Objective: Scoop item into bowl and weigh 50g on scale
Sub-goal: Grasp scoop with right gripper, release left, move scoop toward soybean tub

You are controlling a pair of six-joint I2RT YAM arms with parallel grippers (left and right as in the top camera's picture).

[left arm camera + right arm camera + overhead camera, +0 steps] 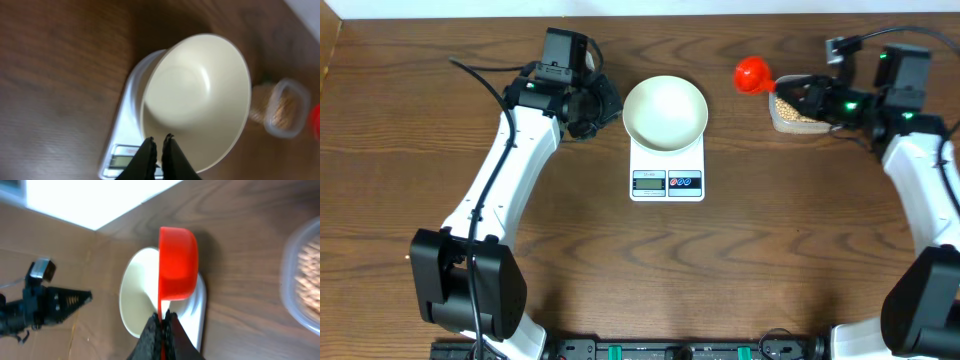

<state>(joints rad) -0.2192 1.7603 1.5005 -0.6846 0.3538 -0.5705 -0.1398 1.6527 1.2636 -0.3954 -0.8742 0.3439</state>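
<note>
Many small tan beans (788, 110) lie in a clear tub (795, 126) at the bench's (720, 280) right from overhead; the white bowl (665, 110) sits empty on the scale (667, 183), left hand (605, 105) just beside it. At the left wrist, that hand's fingers press together and the scale's display is cut off, the tub blurred. At the right wrist, the right hand (162, 317) clamps a red scoop (176, 262) by its handle, its inside hidden.
</note>
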